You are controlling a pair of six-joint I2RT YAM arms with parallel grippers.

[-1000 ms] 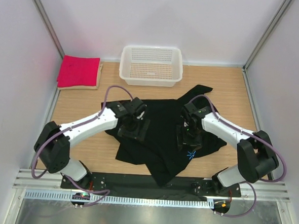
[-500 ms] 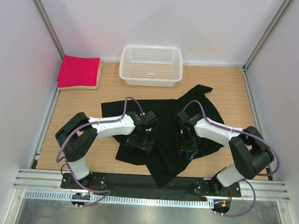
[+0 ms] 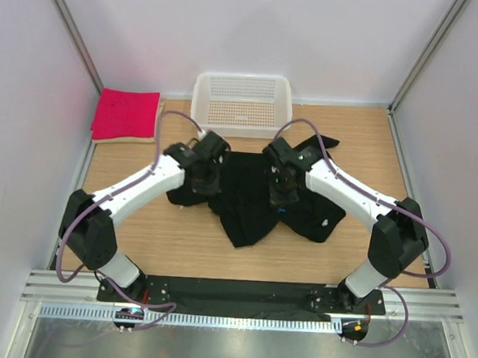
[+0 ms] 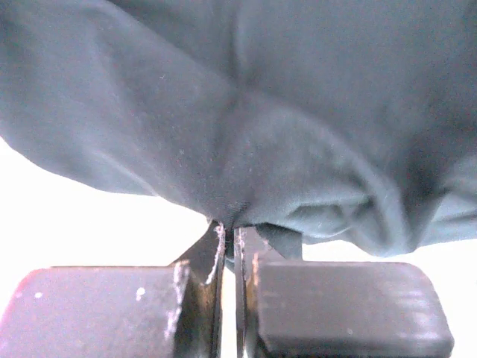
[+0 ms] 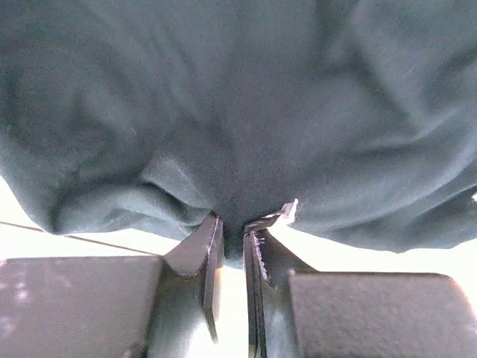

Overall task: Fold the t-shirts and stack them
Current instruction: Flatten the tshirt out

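From above, a large soft black t-shirt (image 3: 249, 216) is seen bunched up in the middle of the light wooden table (image 3: 138, 238). It is held in two places. The left gripper (image 3: 206, 179) is closed on its left part, and the right gripper (image 3: 282, 190) is closed on its right part. The two grippers are near each other, and black cloth is spread between them. One pointed end of the shirt is laid toward the near edge of the table. A white plastic mesh basket (image 3: 201, 112) is set at the far edge, just behind the shirt, and a black sleeve is stretched out near its right corner. In the far left corner, a bright pink-red folded t-shirt (image 3: 128, 111) is laid on top of a beige folded t-shirt (image 3: 124, 138). Only a thin edge of the beige one can be seen. This small pile is well apart from the black shirt.

In the left wrist view, the left gripper (image 4: 229, 242) is seen from close up. Its two dark fingers are pressed almost together, and a fold of the black cloth (image 4: 261, 112) is pinched between their tips. The rest of the cloth is bunched above them.

In the right wrist view, the right gripper (image 5: 232, 231) is closed to a thin gap. A fold of the black cloth (image 5: 223, 97) is squeezed between its tips, and soft wrinkles are spread above.
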